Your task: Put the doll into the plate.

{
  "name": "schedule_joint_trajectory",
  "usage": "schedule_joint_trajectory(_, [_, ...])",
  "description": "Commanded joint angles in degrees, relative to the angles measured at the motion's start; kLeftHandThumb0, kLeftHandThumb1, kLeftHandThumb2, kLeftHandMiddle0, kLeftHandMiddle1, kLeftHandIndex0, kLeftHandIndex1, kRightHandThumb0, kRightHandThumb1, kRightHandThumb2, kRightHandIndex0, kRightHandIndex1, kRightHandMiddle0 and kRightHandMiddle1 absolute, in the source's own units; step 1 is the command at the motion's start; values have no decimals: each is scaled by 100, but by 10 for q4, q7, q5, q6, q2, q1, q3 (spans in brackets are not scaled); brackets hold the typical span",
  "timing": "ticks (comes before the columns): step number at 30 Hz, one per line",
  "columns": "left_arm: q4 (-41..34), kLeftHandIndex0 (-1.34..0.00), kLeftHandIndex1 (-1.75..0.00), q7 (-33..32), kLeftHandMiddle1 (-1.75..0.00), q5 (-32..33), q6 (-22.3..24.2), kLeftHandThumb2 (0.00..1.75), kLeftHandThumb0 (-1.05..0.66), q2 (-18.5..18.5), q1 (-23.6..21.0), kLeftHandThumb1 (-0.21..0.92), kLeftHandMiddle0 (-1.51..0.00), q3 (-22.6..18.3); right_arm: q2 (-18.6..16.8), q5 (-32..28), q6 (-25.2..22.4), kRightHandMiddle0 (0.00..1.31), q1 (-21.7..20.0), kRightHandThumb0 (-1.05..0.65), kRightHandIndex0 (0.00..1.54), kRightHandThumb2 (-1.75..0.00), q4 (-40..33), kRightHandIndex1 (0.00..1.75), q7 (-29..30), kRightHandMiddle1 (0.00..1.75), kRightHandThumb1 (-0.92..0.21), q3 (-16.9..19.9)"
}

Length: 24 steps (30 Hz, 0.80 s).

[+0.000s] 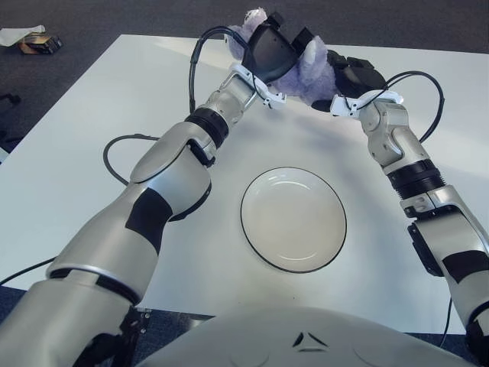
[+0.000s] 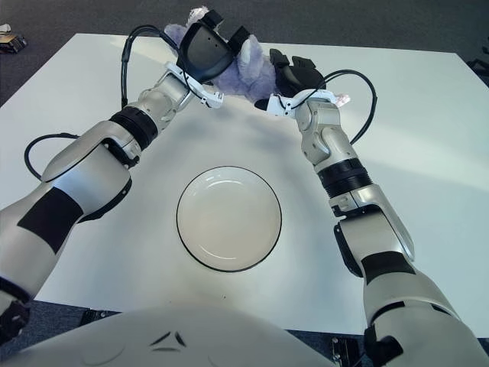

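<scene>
Doll: purple plush, far side of the counter.
Left hand: clamped on it.
Right hand: pressed against its other side.
Plate: empty, nearer.

A white table is lying open across its near and middle area, with only a round plate sitting at its centre, nothing inside it. Both arms are reaching over the far edge, where the left hand and right hand are crowding around a purple doll, closing that corner. A black cable is trailing on the table's left side, beside the left arm.
</scene>
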<state>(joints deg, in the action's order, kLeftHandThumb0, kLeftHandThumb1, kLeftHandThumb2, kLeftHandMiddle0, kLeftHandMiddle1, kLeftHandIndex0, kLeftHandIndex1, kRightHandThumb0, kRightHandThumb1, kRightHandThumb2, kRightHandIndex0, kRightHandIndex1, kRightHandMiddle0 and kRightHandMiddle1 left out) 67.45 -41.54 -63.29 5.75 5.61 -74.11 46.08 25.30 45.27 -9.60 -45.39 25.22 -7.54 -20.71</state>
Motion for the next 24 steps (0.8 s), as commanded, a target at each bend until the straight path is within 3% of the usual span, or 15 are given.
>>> schedule_joint_trajectory(1, [-30, -63, -175, 3, -175, 20, -3, 134, -49, 1, -13, 30, -130, -18, -11, 3, -4, 2, -11, -105, 7, -55, 35, 9, 11, 2, -92, -8])
schedule_joint_trajectory(6, [-70, -65, -175, 24, -175, 25, 4, 136, -50, 6, 0, 28, -130, -28, -16, 9, -10, 3, -21, -105, 10, -59, 60, 11, 31, 4, -92, -13])
schedule_joint_trajectory(12, [-97, -66, -175, 50, -175, 32, 8, 138, -50, 7, 7, 26, -129, -34, -17, 9, 1, 0, -29, -105, 20, -59, 85, 18, 67, 21, -92, -17])
schedule_joint_trajectory(13, [-100, -66, -175, 54, -175, 32, 9, 138, -50, 7, 8, 26, -129, -34, -17, 8, 5, 0, -29, -105, 19, -58, 89, 25, 76, 24, -92, -18])
schedule_joint_trajectory(15, [-106, -66, -175, 62, -175, 32, 8, 139, -50, 8, 9, 25, -129, -35, -19, 6, 15, 0, -29, -104, 13, -54, 98, 59, 101, 34, -92, -15])
schedule_joint_trajectory(16, [-109, -67, -175, 67, -175, 31, 8, 140, -51, 8, 10, 25, -129, -35, -20, 4, 19, 0, -29, -104, 9, -50, 102, 84, 113, 44, -92, -14])
schedule_joint_trajectory(17, [-112, -67, -175, 71, -175, 30, 8, 140, -51, 9, 10, 25, -129, -35, -20, 3, 22, 0, -30, -100, 6, -44, 105, 111, 122, 65, -90, -13])
schedule_joint_trajectory(18, [-116, -67, -175, 75, -175, 29, 9, 140, -51, 10, 11, 24, -129, -34, -22, 1, 25, 0, -31, -97, 4, -41, 109, 129, 131, 80, -89, -12])
schedule_joint_trajectory(19, [-120, -67, -175, 79, -175, 27, 11, 140, -51, 11, 12, 24, -129, -33, -23, 0, 27, 0, -32, -92, 3, -41, 113, 137, 142, 88, -85, -10])
schedule_joint_trajectory(20, [-123, -67, -175, 83, -175, 26, 12, 140, -51, 12, 12, 24, -129, -33, -24, -1, 28, 0, -33, -81, 2, -52, 116, 150, 149, 110, -71, -9])
schedule_joint_trajectory(23, [-132, -67, -175, 90, -175, 23, 15, 141, -51, 15, 15, 24, -129, -32, -29, -5, 29, 0, -35, -63, 1, -77, 123, 167, 168, 141, -48, -6])
schedule_joint_trajectory(24, [-135, -67, -175, 94, -175, 22, 17, 141, -51, 15, 15, 24, -128, -32, -33, -4, 23, 0, -34, -60, 0, -81, 120, 168, 180, 146, -45, -3])
